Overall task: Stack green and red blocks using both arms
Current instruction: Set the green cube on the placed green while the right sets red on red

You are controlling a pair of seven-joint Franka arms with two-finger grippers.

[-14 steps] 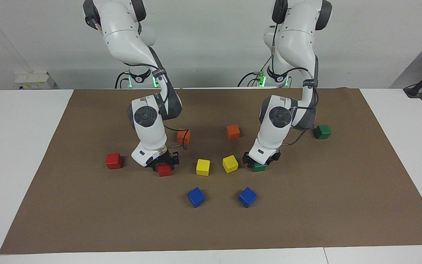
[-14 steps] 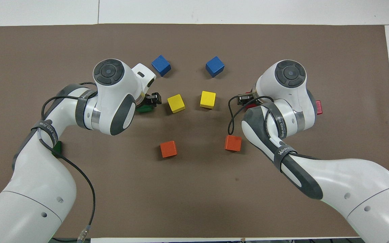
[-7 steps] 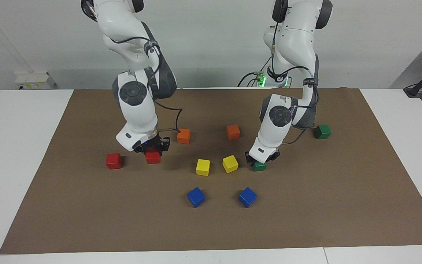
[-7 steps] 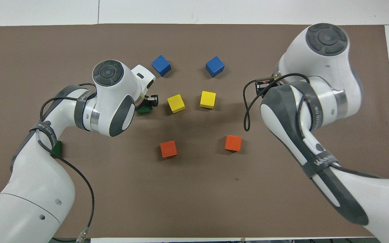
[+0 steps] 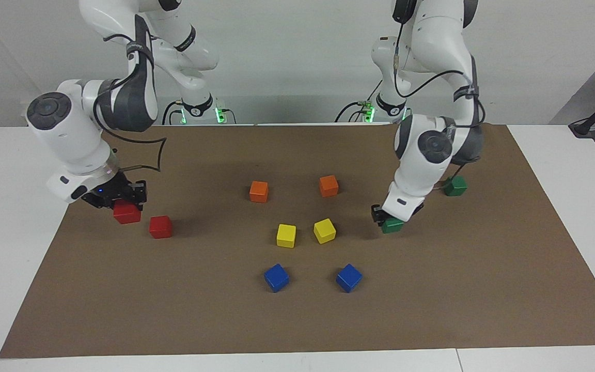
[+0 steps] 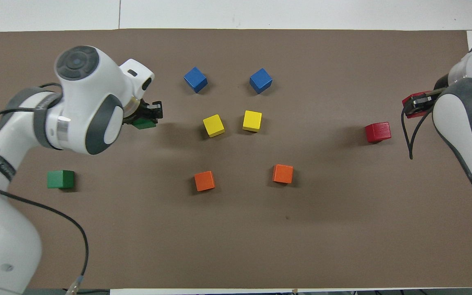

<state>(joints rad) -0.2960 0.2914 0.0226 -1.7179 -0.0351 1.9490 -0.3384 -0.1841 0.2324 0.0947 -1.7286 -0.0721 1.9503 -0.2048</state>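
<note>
My right gripper (image 5: 123,203) is shut on a red block (image 5: 128,215) and holds it in the air over the mat's edge at the right arm's end, beside the second red block (image 5: 160,227), which rests on the mat. They also show in the overhead view: the gripper (image 6: 418,103), the held block (image 6: 409,99) and the resting block (image 6: 377,132). My left gripper (image 5: 390,217) is shut on a green block (image 5: 393,227) just above the mat, beside the yellow cubes. The second green block (image 5: 454,186) rests nearer to the robots (image 6: 60,179).
Two orange cubes (image 5: 259,191) (image 5: 328,185), two yellow cubes (image 5: 286,235) (image 5: 324,230) and two blue cubes (image 5: 276,277) (image 5: 348,277) stand in the middle of the brown mat (image 5: 297,320). White table shows around the mat.
My right gripper lifted its red block and swung it past the resting red block toward the right arm's end. My left gripper raised its green block slightly and moved it toward the left arm's end.
</note>
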